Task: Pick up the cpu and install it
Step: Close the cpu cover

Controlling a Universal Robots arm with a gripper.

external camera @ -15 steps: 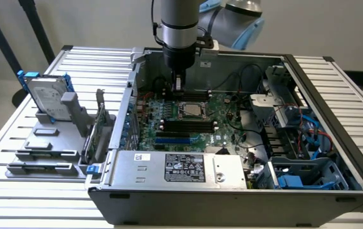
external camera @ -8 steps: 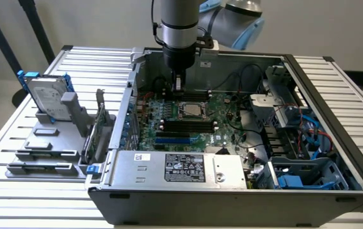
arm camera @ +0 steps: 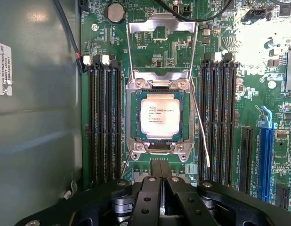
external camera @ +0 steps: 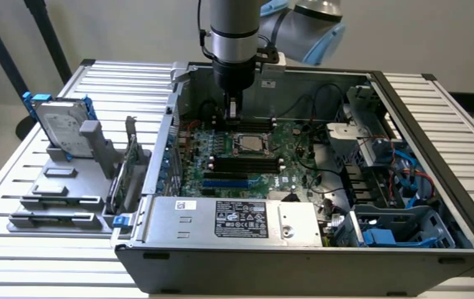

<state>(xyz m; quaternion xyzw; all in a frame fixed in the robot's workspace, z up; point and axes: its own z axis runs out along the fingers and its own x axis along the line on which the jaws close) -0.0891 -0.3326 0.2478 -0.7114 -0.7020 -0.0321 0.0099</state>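
The cpu [arm camera: 159, 117], a small square chip with a shiny silver top, lies flat inside the metal-framed socket [arm camera: 133, 117] on the green motherboard; it also shows as a pale square cpu [external camera: 251, 144] in the exterior view. The socket's load plate [arm camera: 163, 27] stands swung up and its thin lever [arm camera: 200, 129] is released beside it. My gripper [arm camera: 159, 170] hovers just off one edge of the socket with its two black fingers [arm camera: 155, 172] pressed together and nothing between them. In the exterior view the gripper [external camera: 232, 116] hangs inside the open case, slightly behind the socket.
Black memory slots [arm camera: 104, 122] flank the socket on both sides. A blue expansion slot [arm camera: 266, 155] lies further off. The case wall [arm camera: 37, 141] is close by. Outside the case, a hard drive in a blue frame [external camera: 58, 121] stands on a grey fixture at the exterior view's left.
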